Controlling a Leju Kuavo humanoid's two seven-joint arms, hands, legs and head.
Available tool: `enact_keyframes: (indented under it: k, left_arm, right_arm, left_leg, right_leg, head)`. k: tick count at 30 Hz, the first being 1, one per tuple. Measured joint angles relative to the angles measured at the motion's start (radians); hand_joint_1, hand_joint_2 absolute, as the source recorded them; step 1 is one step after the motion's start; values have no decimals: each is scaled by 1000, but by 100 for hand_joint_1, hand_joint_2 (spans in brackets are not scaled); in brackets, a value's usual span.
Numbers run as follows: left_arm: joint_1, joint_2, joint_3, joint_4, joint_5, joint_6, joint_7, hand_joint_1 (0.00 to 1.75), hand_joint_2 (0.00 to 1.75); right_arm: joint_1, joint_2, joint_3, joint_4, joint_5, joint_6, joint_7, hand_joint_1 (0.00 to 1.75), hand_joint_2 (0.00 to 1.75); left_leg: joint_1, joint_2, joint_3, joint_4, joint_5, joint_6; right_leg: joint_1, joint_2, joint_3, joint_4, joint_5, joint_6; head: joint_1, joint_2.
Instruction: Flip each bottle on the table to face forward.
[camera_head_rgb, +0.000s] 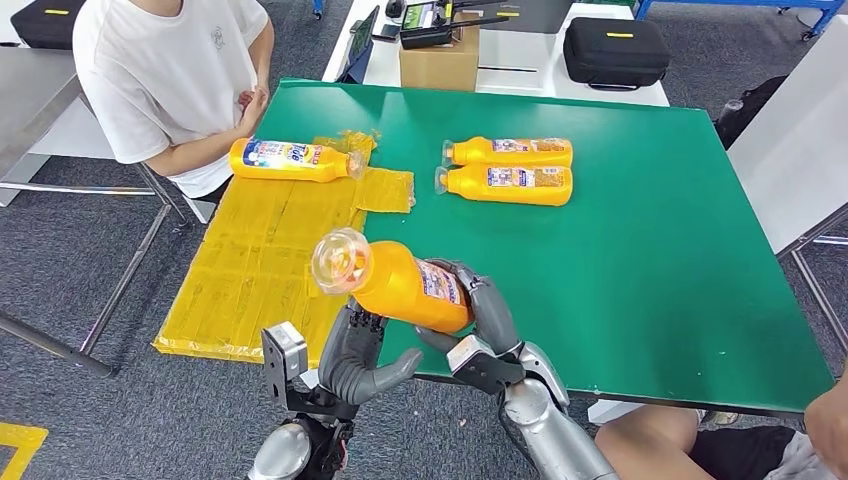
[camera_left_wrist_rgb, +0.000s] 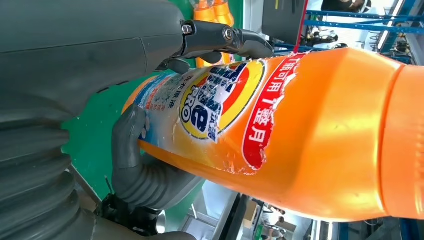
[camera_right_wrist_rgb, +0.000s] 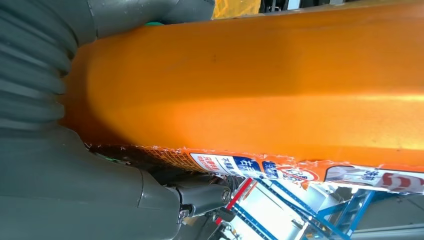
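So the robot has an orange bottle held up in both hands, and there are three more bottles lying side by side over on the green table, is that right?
Not quite. The head view shows two bottles lying side by side on the green table; the third bottle lies apart on the yellow sheet. The left hand and right hand do hold the orange bottle up.

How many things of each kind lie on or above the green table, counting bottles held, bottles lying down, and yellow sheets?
Orange bottle held in the hands: 1
Orange bottles lying on the green table: 2
Orange bottle lying on the yellow sheet: 1
Yellow sheet: 1
Total: 5
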Motion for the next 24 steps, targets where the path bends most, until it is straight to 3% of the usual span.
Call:
enact_keyframes:
  k: [9,17,18,21,22,24]
  left_arm:
    - [-40,-2,12,-23,-55,116,-67,0,175]
    - [-50,-4,31,-28,73,35,-66,2,175]
    - [-50,-4,32,-28,74,33,-66,13,175]
    - [-49,-4,34,-28,75,31,-66,137,175]
    - [-50,-4,35,-28,75,30,-66,169,175]
    - [-50,-4,37,-28,78,24,-65,175,175]
  right_arm:
    - [32,-2,53,2,17,38,7,175,175]
    - [32,-8,77,2,-4,66,6,175,175]
    - [32,-9,79,2,-5,67,6,175,175]
    - [32,-10,82,2,-6,67,6,175,175]
    - [32,-11,82,2,-7,67,6,164,175]
    - [32,-11,84,2,-13,70,6,90,175]
  left_leg:
    - [0,0,0,0,0,0]
    - [0,0,0,0,0,0]
    - [0,0,0,0,0,0]
    - [0,0,0,0,0,0]
    - [0,0,0,0,0,0]
    - [0,0,0,0,0,0]
  right_leg:
    - [0,0,0,0,0,0]
    - [0,0,0,0,0,0]
    - [0,0,0,0,0,0]
    - [0,0,0,0,0,0]
    - [0,0,0,0,0,0]
    - [0,0,0,0,0,0]
  head:
    - [0,0]
    - [0,0]
    - [0,0]
    - [0,0]
    - [0,0]
    - [0,0]
